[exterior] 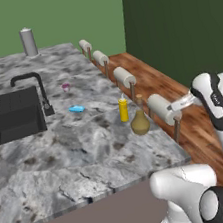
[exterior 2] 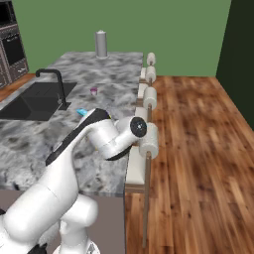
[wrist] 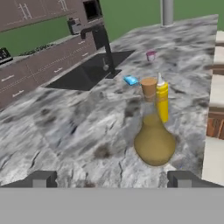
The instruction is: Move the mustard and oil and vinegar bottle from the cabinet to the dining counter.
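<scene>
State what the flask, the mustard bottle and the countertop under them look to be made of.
The oil and vinegar bottle looks like clear glass: olive-gold liquid shows through it, and its tan stopper resembles cork. The mustard looks like matte yellow plastic, opaque, with a white nozzle. The dining counter looks like polished marbled stone, with grey-white veining. Everything is rendered, so these are appearances only.

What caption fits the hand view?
Open gripper short of flask and mustard standing on the marble counter.
</scene>
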{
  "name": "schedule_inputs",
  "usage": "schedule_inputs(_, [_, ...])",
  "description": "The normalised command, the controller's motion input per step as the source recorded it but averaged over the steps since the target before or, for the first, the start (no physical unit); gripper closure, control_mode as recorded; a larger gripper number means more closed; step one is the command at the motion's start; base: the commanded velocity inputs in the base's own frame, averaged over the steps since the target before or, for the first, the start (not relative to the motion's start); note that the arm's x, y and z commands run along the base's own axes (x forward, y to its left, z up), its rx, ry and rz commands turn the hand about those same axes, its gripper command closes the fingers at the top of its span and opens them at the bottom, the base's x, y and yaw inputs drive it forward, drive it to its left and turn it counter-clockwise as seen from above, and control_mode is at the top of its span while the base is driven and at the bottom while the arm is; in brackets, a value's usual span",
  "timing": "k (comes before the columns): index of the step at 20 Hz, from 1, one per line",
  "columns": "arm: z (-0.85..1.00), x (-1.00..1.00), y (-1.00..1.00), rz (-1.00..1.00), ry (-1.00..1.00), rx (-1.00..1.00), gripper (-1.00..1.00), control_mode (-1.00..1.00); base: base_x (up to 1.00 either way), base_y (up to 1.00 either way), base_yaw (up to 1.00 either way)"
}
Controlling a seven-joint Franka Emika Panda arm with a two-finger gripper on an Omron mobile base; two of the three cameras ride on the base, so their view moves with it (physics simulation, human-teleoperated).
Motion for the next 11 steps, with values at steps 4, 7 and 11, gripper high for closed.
schedule_inputs(4, [0.32, -0.64, 0.05, -0.09, 0.08, -0.1, -1.0, -1.0, 0.0, 0.0, 0.0])
schedule_inputs(7, [0.35, -0.62, 0.09, -0.13, 0.07, -0.03, -1.0, -1.0, 0.0, 0.0, 0.0])
schedule_inputs(11, [0.34, -0.63, 0.11, -0.13, 0.04, -0.04, -1.0, -1.0, 0.0, 0.0, 0.0])
